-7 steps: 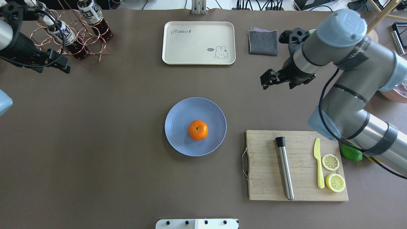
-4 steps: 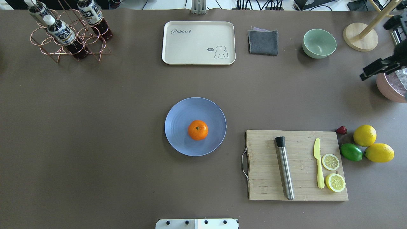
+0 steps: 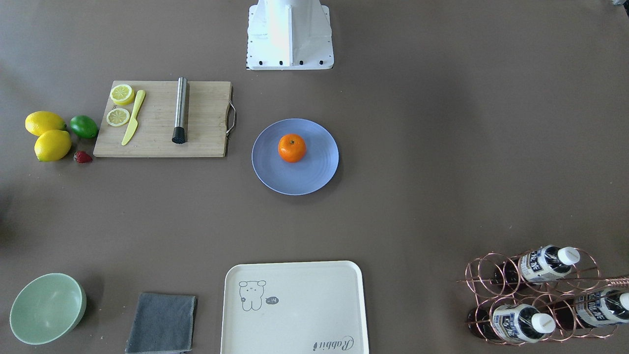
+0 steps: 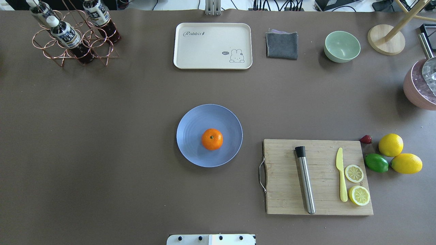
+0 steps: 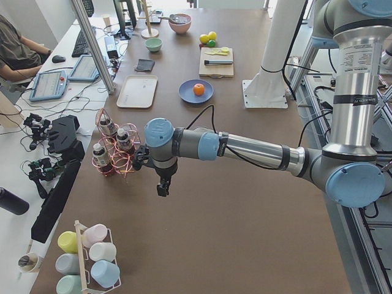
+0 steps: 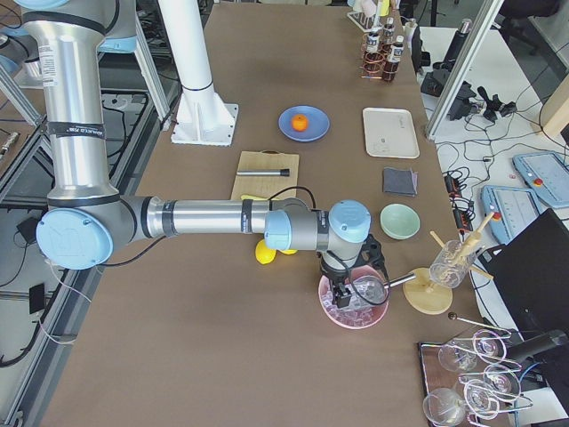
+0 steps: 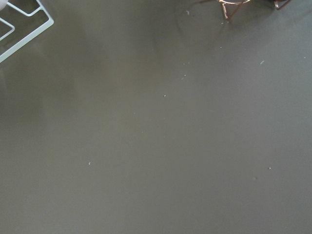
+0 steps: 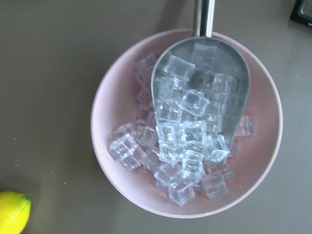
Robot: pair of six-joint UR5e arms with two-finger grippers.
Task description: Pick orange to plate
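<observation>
The orange [image 4: 212,139] rests on the pale blue plate [image 4: 192,124], a little right of its middle, at the table's centre. The front-facing view shows the same orange [image 3: 292,148] on the plate [image 3: 307,177]. Neither arm appears in these two views. In the exterior left view my left gripper [image 5: 162,189] hangs above bare table beside the bottle rack, far from the plate [image 5: 186,95]. In the exterior right view my right gripper [image 6: 341,297] hovers over a pink bowl of ice, well away from the orange [image 6: 301,123]. I cannot tell whether either gripper is open or shut.
A cutting board [image 4: 282,177] carries a steel muddler, a yellow knife and lemon halves. Two lemons [image 4: 390,145], a lime [image 4: 376,163] and a strawberry lie to its right. A cream tray [image 4: 213,46], grey cloth [image 4: 281,45], green bowl [image 4: 342,46], bottle rack [image 4: 73,35] and pink ice bowl [image 8: 119,97] line the far side and right edge.
Both arms have pulled out of the overhead view, the right one to the right and the left one to the left. The orange and plate have not moved.
</observation>
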